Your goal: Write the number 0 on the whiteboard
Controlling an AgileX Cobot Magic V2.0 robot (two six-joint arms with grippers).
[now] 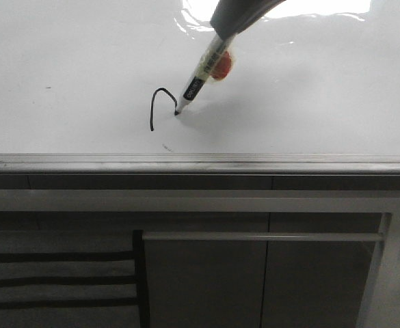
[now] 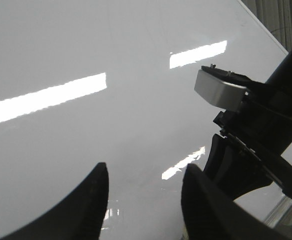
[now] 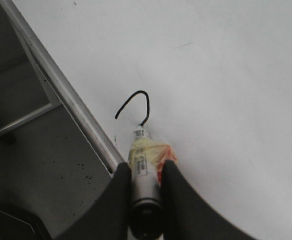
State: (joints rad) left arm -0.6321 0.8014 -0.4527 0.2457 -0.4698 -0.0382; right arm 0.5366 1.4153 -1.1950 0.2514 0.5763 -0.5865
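The glossy whiteboard (image 1: pixel 63 102) lies flat with glare at its far side. On it is a thin black stroke of the number 0 (image 1: pixel 152 109), an arch open at the bottom. My right gripper (image 1: pixel 228 31) is shut on a marker (image 1: pixel 198 78) that slants down, its tip touching the board at the stroke's right end. The right wrist view shows the same stroke (image 3: pixel 136 93), with the marker (image 3: pixel 142 160) clamped in the right gripper (image 3: pixel 146 165). My left gripper (image 2: pixel 146 170) hangs open and empty over bare whiteboard (image 2: pixel 86 50).
A grey metal edge strip (image 1: pixel 200 164) runs along the board's near side, with grey cabinet panels (image 1: pixel 206 280) below. A faint smudge (image 1: pixel 165 145) lies just below the stroke. Orange and yellow tape (image 1: pixel 221 65) wraps the marker. The right arm (image 2: pixel 255 130) is beside the left gripper.
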